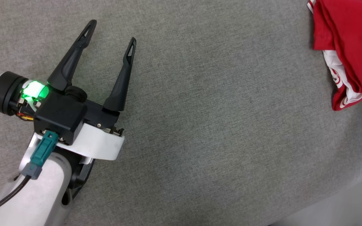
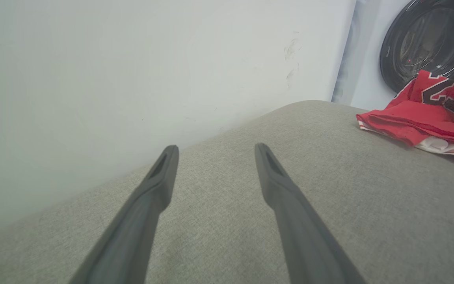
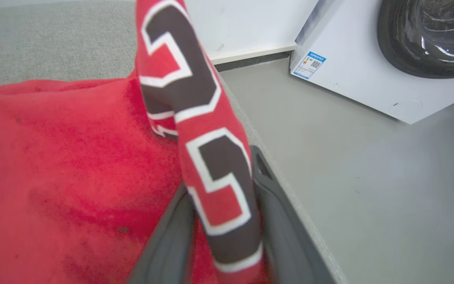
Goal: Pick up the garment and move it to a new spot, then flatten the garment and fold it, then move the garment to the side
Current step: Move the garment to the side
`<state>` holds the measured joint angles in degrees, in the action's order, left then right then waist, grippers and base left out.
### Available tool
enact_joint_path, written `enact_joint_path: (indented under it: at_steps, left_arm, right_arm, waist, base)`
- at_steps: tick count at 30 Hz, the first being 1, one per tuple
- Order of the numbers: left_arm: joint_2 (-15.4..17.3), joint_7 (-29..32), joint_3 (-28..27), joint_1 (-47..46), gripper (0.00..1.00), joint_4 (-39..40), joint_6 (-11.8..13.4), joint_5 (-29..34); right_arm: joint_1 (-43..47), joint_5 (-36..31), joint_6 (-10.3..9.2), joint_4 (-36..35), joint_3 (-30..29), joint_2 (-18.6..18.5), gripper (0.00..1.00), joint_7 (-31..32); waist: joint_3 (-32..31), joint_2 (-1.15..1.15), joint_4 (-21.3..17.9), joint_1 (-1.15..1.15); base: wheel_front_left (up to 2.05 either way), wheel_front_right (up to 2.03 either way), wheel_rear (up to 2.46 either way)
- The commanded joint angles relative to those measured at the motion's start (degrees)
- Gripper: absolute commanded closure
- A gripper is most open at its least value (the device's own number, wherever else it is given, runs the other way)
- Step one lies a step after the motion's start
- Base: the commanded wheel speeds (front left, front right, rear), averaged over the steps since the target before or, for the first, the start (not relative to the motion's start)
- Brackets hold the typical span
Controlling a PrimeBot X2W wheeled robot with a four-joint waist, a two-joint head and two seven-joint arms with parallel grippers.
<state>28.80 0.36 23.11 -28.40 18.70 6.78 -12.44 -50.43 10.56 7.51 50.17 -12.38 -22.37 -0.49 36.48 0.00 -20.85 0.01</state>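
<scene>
The garment (image 1: 347,37), a red jersey with white trim, lies bunched at the far right edge of the grey cloth surface (image 1: 215,125). In the right wrist view the garment (image 3: 53,157) spreads left, and a fold with black, white-outlined print stands upright between the fingers of my right gripper (image 3: 221,185). The fingers stand somewhat apart on either side of the fold; whether they press on it is unclear. My left gripper (image 1: 112,30) hovers open and empty over bare cloth, far left of the garment. In the left wrist view the left gripper (image 2: 215,146) points along the surface, with the garment (image 2: 412,122) at the right.
A white front-loading washing machine (image 3: 369,79) stands on the grey floor (image 3: 369,189) just beyond the surface's edge by the garment. A white wall (image 2: 132,59) rises behind the surface. The surface's edge (image 1: 325,197) runs across the head view's lower right corner.
</scene>
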Motion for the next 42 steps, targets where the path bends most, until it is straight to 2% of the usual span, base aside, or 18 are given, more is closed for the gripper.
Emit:
enact_joint_path:
  at_steps: [1,7,8,13,19,26,33,42]
  left_arm:
    - [0.25,-0.05,-0.16,0.09,0.0,0.09,0.24,-0.23]
    - [-1.04,-1.87,0.18,1.41,0.0,-1.52,0.74,-1.25]
    - [-2.29,-3.99,0.4,2.94,0.0,-3.35,1.42,-2.09]
    - [-4.59,-8.03,-0.05,7.08,0.0,-7.48,2.98,-4.18]
    - [-6.56,-11.21,-0.92,12.63,0.0,-11.19,4.79,-7.05]
    - [-8.18,-13.33,-2.1,16.51,0.0,-14.4,5.85,-9.34]
    - [-9.01,-14.69,-4.24,18.36,0.0,-17.01,6.97,-10.6]
    - [-7.9,-15.25,-7.16,22.42,0.0,-19.67,8.04,-10.87]
  right_arm:
    - [-0.76,-1.43,-0.05,1.29,-0.17,0.45,0.0,-2.39]
    - [-1.03,-4.94,-0.05,3.93,-0.73,-1.19,0.0,-9.55]
    - [0.23,-5.08,-0.05,3.18,0.71,-2.68,0.0,-10.8]
    - [4.92,-4.06,-0.05,-0.65,4.63,-5.09,0.0,-10.13]
    - [14.74,-0.71,-0.05,-10.85,8.07,-5.45,0.0,-6.94]
    - [28.35,2.48,-0.05,-26.06,7.52,-1.21,0.0,-3.4]
    - [37.02,3.44,-0.05,-39.05,7.43,4.24,0.0,-1.22]
    - [44.89,2.49,-0.05,-50.75,7.29,10.3,0.0,-0.23]
  waist:
    - [-0.5,0.0,-0.05,-0.01]
    - [-3.97,0.0,0.45,-0.01]
    - [-7.17,0.0,1.55,-0.01]
    - [-14.33,0.0,4.51,-0.01]
    - [-20.72,0.0,9.19,-0.01]
    - [-24.79,0.0,15.34,-0.01]
    - [-27.48,0.0,20.79,-0.01]
    - [-30.77,0.0,24.31,-0.01]
  base:
    - [0.0,0.0,0.0]
    - [0.0,0.0,0.0]
    - [0.0,0.0,0.0]
    - [0.0,0.0,0.0]
    - [0.0,0.0,0.0]
    - [0.0,0.0,0.0]
    - [0.0,0.0,0.0]
    - [0.0,0.0,0.0]
